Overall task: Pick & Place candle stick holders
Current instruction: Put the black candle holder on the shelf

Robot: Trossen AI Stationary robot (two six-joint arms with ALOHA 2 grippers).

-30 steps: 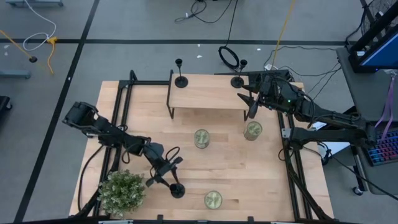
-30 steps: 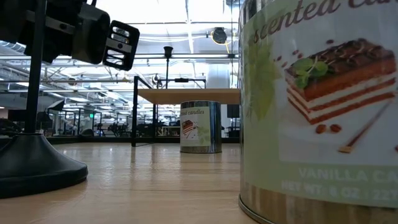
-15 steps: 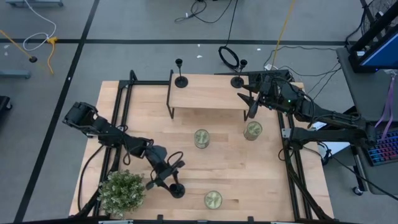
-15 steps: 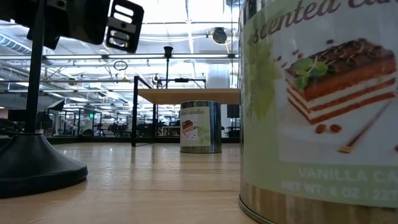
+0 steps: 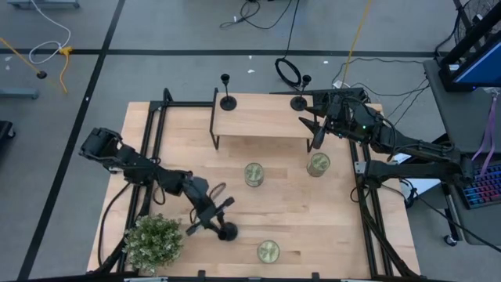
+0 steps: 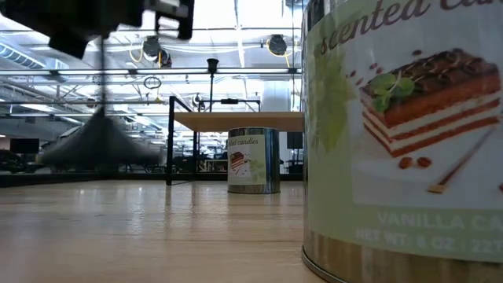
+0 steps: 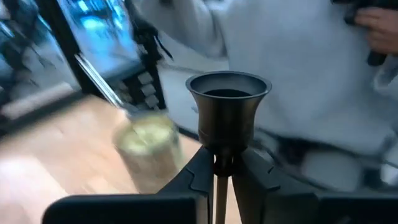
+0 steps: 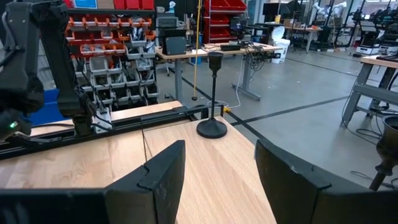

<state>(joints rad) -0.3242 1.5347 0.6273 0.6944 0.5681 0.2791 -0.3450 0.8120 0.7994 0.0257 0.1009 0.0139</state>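
Three black candle stick holders show. Two stand on their round bases on the raised wooden shelf [image 5: 262,117] at the table's far side: one at its left end [image 5: 228,103], one at its right end [image 5: 298,103]. My left gripper [image 5: 214,218] is shut on the third holder [image 5: 227,232] near the table's near edge; its cup [image 7: 228,93] rises between my fingers. My right gripper [image 5: 313,131] is open and empty over the shelf's right end, and its wrist view shows the left holder [image 8: 212,127] standing ahead. My left gripper pinches the holder's thin stem [image 7: 222,163] just below the cup, between its two fingers. The fingers lie across the stem, coming from the table's left. The holder stands about upright in the hold, its base [image 6: 98,145] lifted clear of the table.
Three candle tins stand on the table: one at the middle [image 5: 254,174], one to its right [image 5: 318,164], one at the near edge [image 5: 268,251], which fills the low view's right [image 6: 401,141]. A potted plant [image 5: 153,241] stands at the near left. A person in light clothing [image 7: 298,74] shows beyond the table.
My left gripper has risen and gone a little toward the table's right and far edges, now shut on the holder's stem. The holder's base, which stood on the table a second ago, is now lifted clear of it.
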